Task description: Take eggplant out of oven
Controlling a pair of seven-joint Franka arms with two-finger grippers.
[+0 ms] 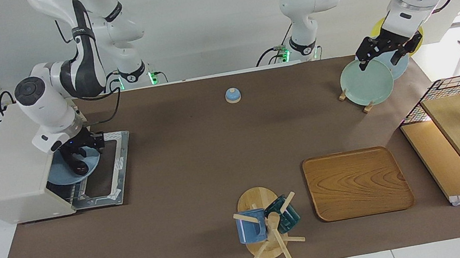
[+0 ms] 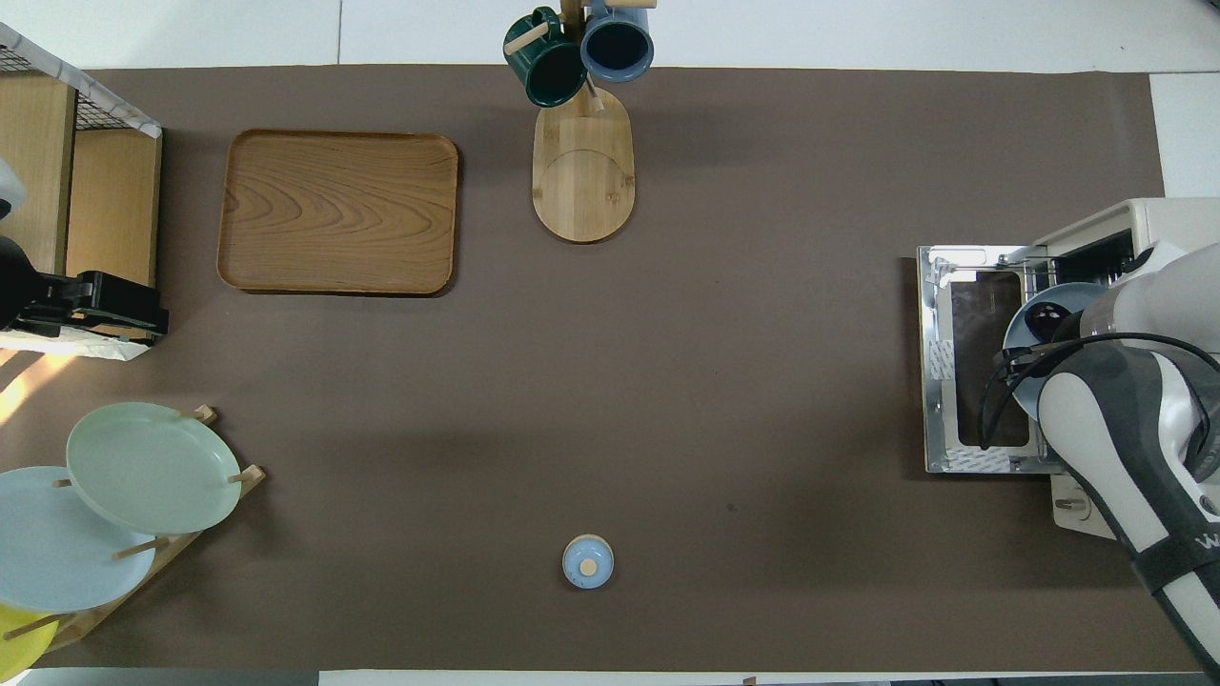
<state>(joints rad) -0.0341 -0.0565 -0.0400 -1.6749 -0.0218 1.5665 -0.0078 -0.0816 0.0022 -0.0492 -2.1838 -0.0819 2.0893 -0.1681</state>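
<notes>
On the brown counter (image 1: 198, 161), the oven (image 1: 12, 182) stands door-down so the right pincer (image 1: 78, 164) reaches the eggplant (image 2: 1048, 312) on its blue plate (image 1: 63, 176); I cannot tell its grip. The left pincer (image 1: 384, 53) waits open over the plate rack (image 1: 354, 97).

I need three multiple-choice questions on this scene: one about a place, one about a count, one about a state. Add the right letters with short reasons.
1. Where is the right gripper?
A. At the mouth of the boxy cream-white oven, over the round blue plate
B. Over the wooden tray
C. Over the small blue bell

2. How many mugs hang on the wooden mug tree?
A. One
B. Two
C. Four

3. The oven's dark glass door is:
A. Shut
B. Half open
C. Folded down flat

Key:
1 A: it hangs over the plate bearing the dark purple eggplant; the left gripper waits over the plate rack.
2 B: one blue mug, one dark green mug.
3 C: it lies flat before the oven.
</notes>
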